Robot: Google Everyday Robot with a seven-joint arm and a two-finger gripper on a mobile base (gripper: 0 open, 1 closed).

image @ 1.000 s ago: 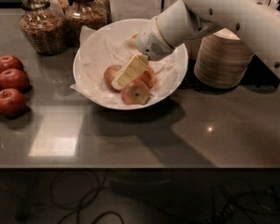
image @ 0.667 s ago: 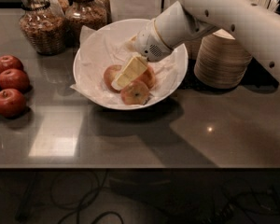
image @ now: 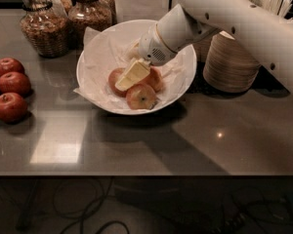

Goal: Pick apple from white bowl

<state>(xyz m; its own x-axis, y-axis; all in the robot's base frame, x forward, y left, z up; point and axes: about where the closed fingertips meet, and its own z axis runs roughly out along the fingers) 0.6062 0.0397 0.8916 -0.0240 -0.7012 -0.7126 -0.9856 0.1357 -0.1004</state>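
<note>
While three apples [image: 140,96] lie in bowl [image: 95,57] near surface's [image: 136,145] rear edge, end effector [image: 130,76] hangs over them; grip state: partly open.

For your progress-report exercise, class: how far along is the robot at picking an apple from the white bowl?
Done: gripper is inside the white bowl, right above the apples. In hand: lining up; all three lie unlifted. Left: grasp one, lift it out.

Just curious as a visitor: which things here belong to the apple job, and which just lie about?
Job: white bowl; blushed apples in it; hand, low over them.
Lying about: dark red apples, left; jars; stacked paper bowls.
</note>
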